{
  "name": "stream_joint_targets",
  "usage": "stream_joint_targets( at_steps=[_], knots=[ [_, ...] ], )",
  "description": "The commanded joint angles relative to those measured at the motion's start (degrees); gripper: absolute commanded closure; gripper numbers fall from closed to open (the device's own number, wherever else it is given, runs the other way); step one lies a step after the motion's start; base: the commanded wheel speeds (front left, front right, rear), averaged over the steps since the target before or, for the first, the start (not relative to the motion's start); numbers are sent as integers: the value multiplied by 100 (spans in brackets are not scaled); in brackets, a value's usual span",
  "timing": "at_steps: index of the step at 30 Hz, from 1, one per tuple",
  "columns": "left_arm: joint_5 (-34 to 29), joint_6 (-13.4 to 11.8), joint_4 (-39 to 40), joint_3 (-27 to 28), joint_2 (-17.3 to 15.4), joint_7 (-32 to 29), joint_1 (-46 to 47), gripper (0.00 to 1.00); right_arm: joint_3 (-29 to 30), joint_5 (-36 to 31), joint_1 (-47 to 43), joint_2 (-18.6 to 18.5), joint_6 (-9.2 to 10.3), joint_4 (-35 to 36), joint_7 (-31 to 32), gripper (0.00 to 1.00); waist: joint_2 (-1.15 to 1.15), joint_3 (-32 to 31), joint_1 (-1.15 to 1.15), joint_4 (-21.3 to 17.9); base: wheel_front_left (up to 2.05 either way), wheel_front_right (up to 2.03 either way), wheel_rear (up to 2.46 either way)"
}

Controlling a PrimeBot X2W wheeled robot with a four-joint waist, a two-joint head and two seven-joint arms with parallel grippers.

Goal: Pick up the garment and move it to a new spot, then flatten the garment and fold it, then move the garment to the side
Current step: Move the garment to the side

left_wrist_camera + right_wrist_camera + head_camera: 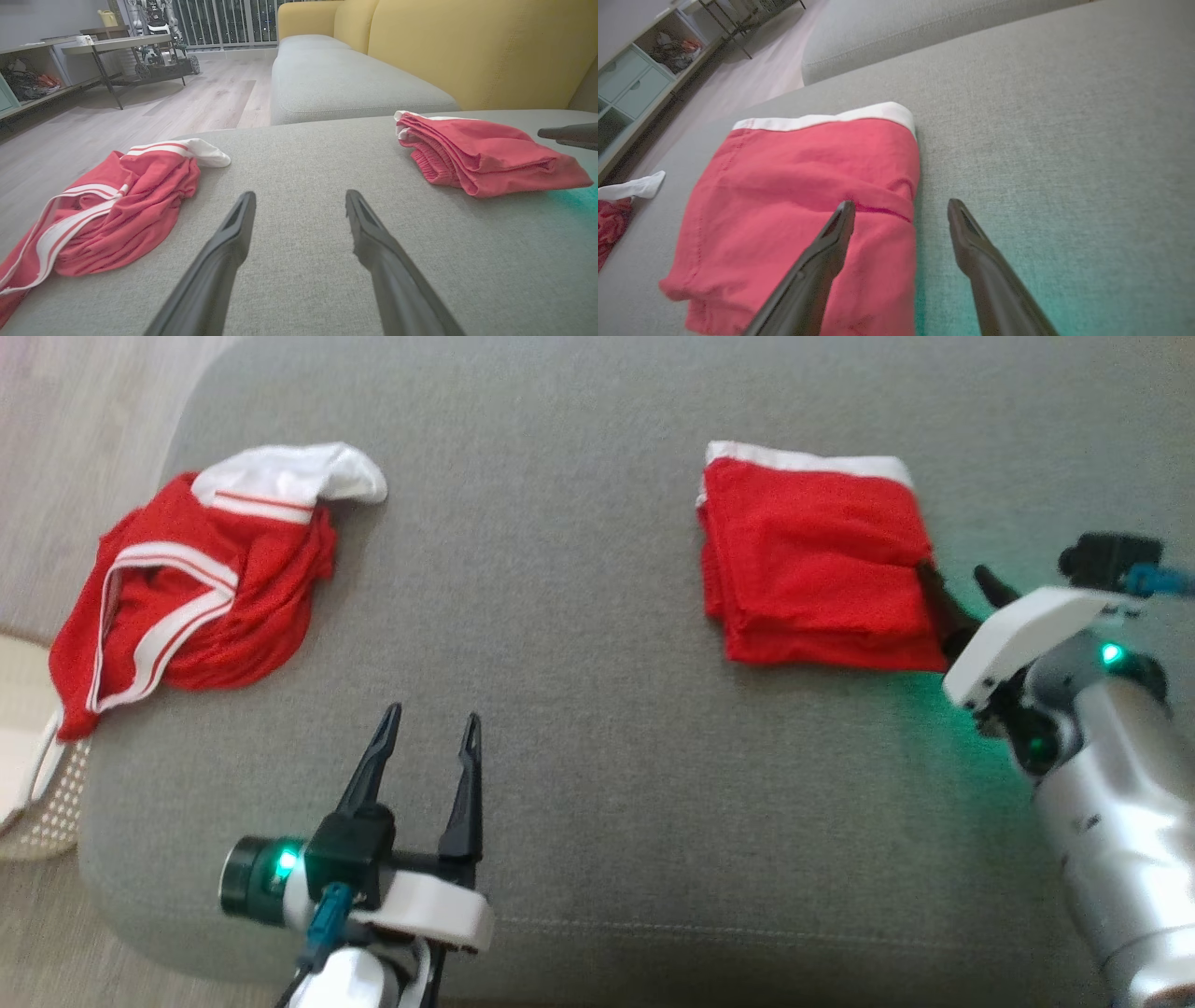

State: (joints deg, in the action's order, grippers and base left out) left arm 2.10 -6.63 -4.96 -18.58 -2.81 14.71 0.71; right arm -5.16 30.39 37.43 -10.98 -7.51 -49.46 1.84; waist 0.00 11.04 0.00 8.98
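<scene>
On the grey cushion (597,616) we judge the two-o'clock garment (812,560) folded, its sideways move pending; left gripper (429,723) and right gripper (900,205) fingers spread, holding nothing.

A grey fabric sofa seat (597,859) has yellow back cushions (467,46); a white perforated basket (51,812) stands just beside it.

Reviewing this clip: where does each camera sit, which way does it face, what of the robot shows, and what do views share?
Head view: on the head, looking down on the grey cushion, folded garment right, crumpled garment left; left gripper low, right gripper at the folded garment's edge.
Left wrist view: along the open left gripper, across the cushion toward a yellow sofa back.
Right wrist view: along the open right gripper, down onto the folded garment.
Shared: all three show both garments.
</scene>
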Motion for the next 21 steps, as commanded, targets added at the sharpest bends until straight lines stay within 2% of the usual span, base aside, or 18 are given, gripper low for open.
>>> stream_joint_targets(
  at_steps=[1,2,4,5,7,8,14,21],
  knots=[
    [38,-39,171,114,-7,29,282,0,-144,102,319,-75,2,23,122,0,0,197,0,135,0,0,0],
    [72,-62,167,72,-7,29,342,0,-302,162,476,-167,2,-86,240,2,0,282,0,179,0,0,0],
    [111,-65,131,25,-7,29,386,0,-415,212,599,-251,2,-181,251,22,0,344,0,215,0,0,0],
    [125,-67,111,5,-7,29,406,0,-467,252,651,-270,2,-233,267,41,0,369,0,227,0,0,0],
    [143,-78,87,-31,-7,29,447,0,-553,337,738,-295,2,-365,340,71,0,407,0,250,0,0,0],
    [151,-84,76,-47,-7,29,462,0,-590,372,772,-308,2,-437,379,100,0,416,0,259,0,0,0],
    [176,-125,54,-31,-7,29,514,0,-1048,281,824,-482,2,-520,153,100,0,418,0,212,0,0,0],
    [72,-98,139,115,-12,29,503,0,-1553,332,761,-806,2,-279,-80,100,0,435,0,-275,0,0,0]
  ],
)
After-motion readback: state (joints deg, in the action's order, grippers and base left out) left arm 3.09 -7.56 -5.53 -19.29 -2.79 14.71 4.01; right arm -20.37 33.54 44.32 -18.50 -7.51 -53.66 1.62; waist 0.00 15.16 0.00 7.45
